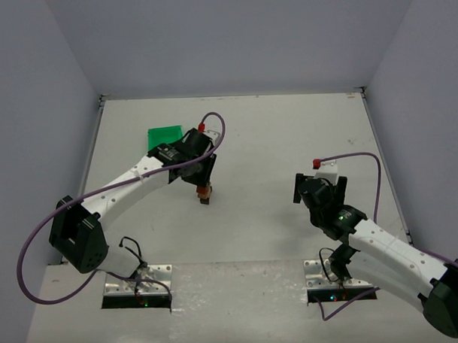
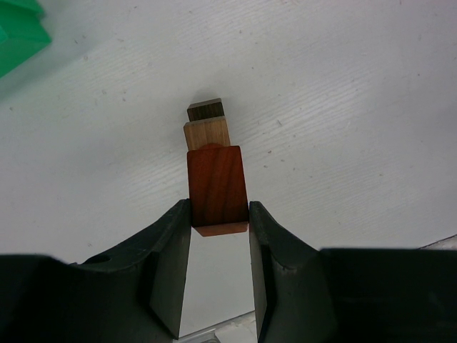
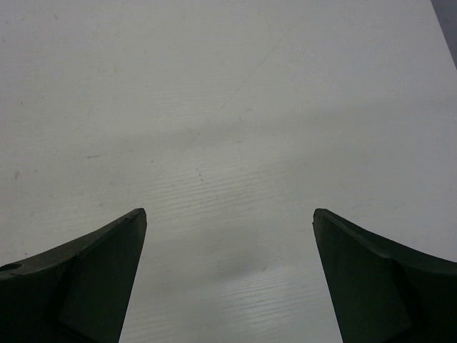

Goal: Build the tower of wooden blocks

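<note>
The left fingers (image 2: 168, 250) clamp a reddish-brown block (image 2: 218, 189). It hides most of a tan block (image 2: 207, 133) and a dark block (image 2: 206, 109) beyond it; contact between them cannot be determined. A green bin (image 2: 18, 39), cut off at the frame edge, lies well apart on the surface (image 2: 343, 107). The right fingers (image 3: 107, 264) stand wide open, holding nothing.

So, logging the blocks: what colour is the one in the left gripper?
Reddish-brown block, clearest in the left wrist view.

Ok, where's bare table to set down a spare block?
Bare: the middle, between the block stack and the open right end effector; also the far right corner. Crowded: left end effector gripping the reddish block near the green bin.
</note>
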